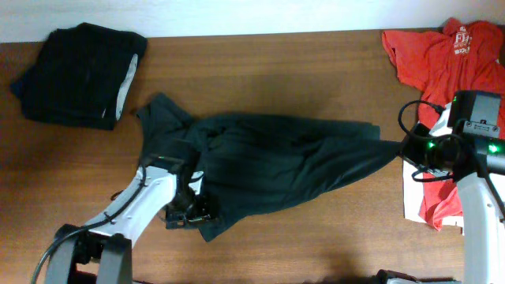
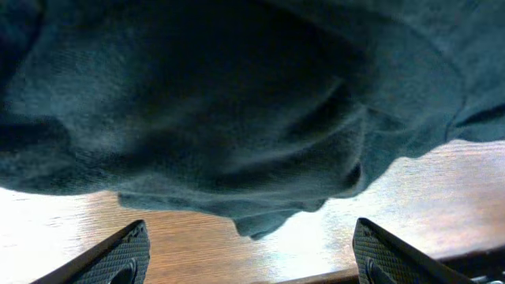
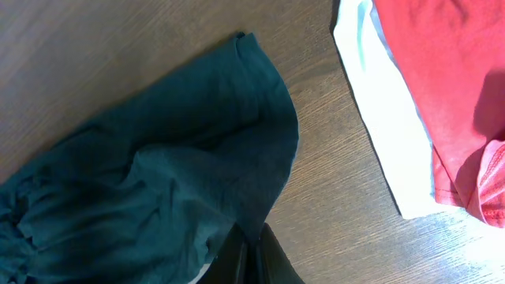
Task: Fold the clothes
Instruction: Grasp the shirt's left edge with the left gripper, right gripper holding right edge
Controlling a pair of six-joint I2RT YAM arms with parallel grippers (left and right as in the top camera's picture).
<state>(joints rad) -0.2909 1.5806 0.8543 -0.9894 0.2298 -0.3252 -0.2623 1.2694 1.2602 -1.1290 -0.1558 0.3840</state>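
long dark green garment (image 1: pixel 284 158) is lying stretched across the middle of the table (image 1: pixel 276 63), bunched w/ folds, its left part spreading by the left gripper (image 1: pixel 188 211) and its right end tapering to a point at the right gripper (image 1: pixel 400 150). in the right wrist view the right gripper's fingers (image 3: pixel 272 264) are pressing together on the garment's edge, pinching the fabric, w/ the cloth fanning out to the left over the wood. left gripper is sitting at the garment's lower left edge; in the left wrist view its fingers (image 2: pixel 126 252) are standing spread wide, gripping nothing, w/ the cloth lying just ahead of them. folded black pieces (image 1: pixel 79 71) are sitting at the far left corner, apart from the garment. red t-shirt (image 1: pixel 450 55) is lying at the far right, w/ a white piece (image 1: pixel 410 197) showing beside it near the right arm
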